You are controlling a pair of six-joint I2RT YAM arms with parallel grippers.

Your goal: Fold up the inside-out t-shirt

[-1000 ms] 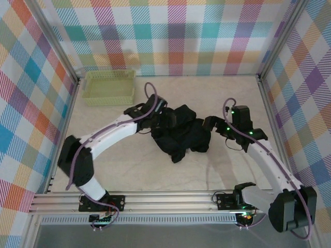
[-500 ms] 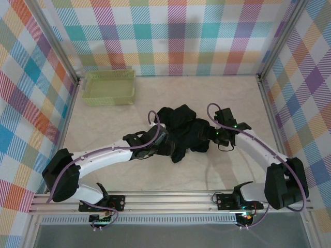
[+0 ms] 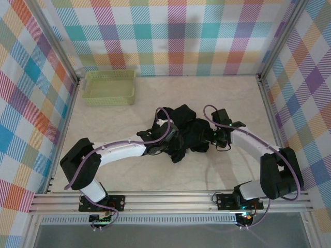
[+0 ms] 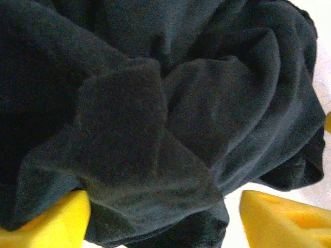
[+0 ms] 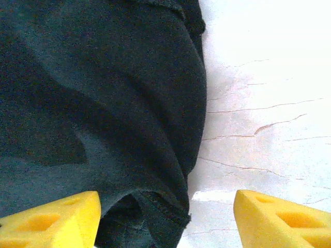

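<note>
1. Cloth first: the inside-out t-shirt (image 3: 187, 129) lay bunched in a dark heap about the middle of the worktop (image 3: 114, 119), away from every edge.
2. The left tool (image 4: 161, 206) sat low against the heap's left side. Its jaws were wide, and thick folds pushed in between the yellow fingers (image 4: 41, 222), but nothing was pinched.
3. The right tool (image 5: 165, 201) worked the right side, also wide open. It straddled a hemmed edge where the cloth met bare worktop, with no grip there either.
4. The step looked like taking hold on two sides to spread the heap out.
5. Done well, each tool would catch one layer at a hem, not a fistful. The right had the cleaner target. The left faced stacked folds and risked grabbing several at once.
6. An even pull outward would suit it, since cloth this soft would probably sag and drag.
7. The surface was pale and smooth with faint veins, and there was free room toward the near edge.
8. A pale green basket (image 3: 108, 99) sat at the far left corner, well clear of the shirt.
9. Plaid walls (image 3: 170, 36) closed in three sides, and a metal rail (image 3: 170, 199) ran along the near edge.
</note>
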